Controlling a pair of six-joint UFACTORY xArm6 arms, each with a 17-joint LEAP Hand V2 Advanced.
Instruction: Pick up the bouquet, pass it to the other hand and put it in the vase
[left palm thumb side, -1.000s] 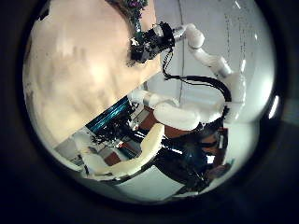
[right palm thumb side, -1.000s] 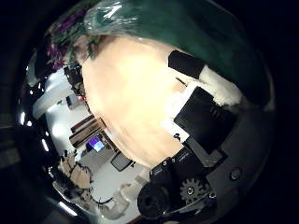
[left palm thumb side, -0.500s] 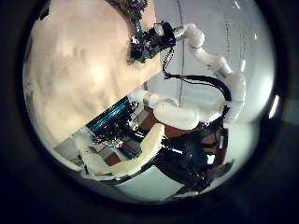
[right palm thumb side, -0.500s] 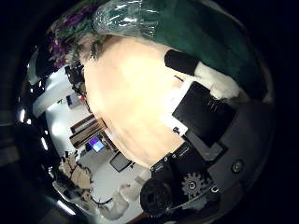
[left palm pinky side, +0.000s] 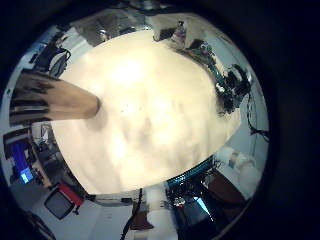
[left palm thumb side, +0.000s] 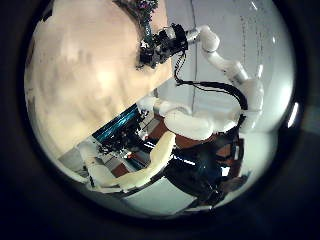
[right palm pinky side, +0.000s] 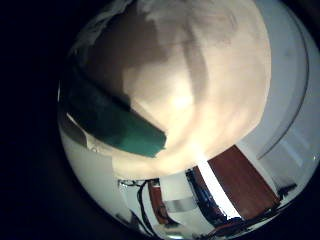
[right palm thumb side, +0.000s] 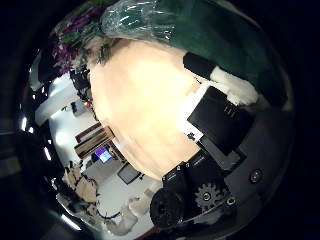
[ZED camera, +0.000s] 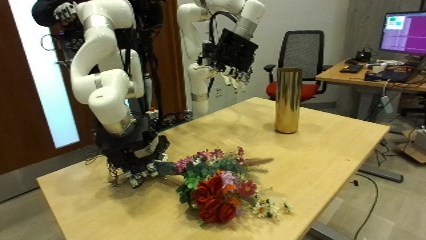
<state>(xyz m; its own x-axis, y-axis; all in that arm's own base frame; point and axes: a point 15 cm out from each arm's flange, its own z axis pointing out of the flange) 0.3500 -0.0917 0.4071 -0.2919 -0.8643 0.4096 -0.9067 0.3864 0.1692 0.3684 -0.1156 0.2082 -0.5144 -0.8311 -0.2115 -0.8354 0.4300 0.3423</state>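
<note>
Outside view: wooden tabletop (ZED camera: 320, 150) fills the lower frame. Right hand (ZED camera: 131, 160), lower left, seems curled on the stem end of the bouquet (ZED camera: 220, 188) lying centre; a loose grasp could drop it. Left hand (ZED camera: 234, 50), top centre, hangs relaxed near the easily toppled gold vase (ZED camera: 286, 100).

We're in an office here: desk (ZED camera: 376, 76), swivel chair (ZED camera: 309, 52) and a lit monitor (ZED camera: 404, 32) behind the table (ZED camera: 320, 150).
</note>
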